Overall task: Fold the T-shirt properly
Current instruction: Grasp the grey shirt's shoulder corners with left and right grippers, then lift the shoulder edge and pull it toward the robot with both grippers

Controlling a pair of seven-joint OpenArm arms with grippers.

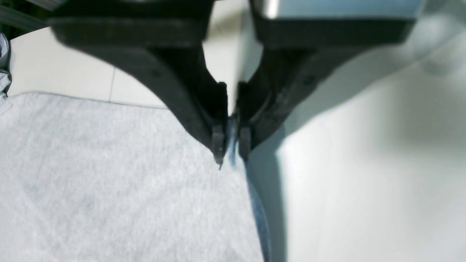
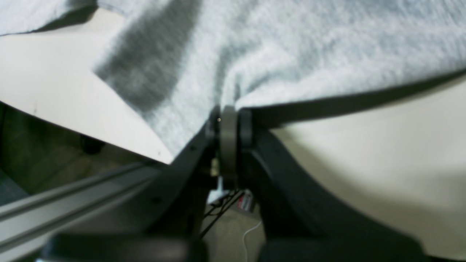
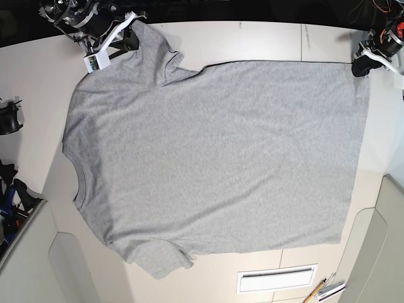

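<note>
The T-shirt (image 3: 214, 164) lies spread flat, plain side up, covering most of the surface (image 3: 265, 38). Its long axis runs left to right in the base view: the neck opening sits at that view's left, the hem at its right. One sleeve points to the far-left corner, the other to the near edge.

Right gripper (image 2: 228, 125): jaws clenched on a pinch of grey fabric, which bunches into a small ridge at the tips. In the base view this arm stands at the far-left corner, on the far sleeve and shoulder.

Left gripper (image 1: 228, 140): jaws closed on the thin edge of the cloth, at the far hem corner on the base view's right.

Judgement: both holds sit on the garment's far long edge, one at each end, with the whole body of the shirt lying toward the near edge from the jaws. A lengthwise fold would call for both arms drawing that edge toward the near side together, kept parallel. Uneven travel would likely skew the crease.
</note>
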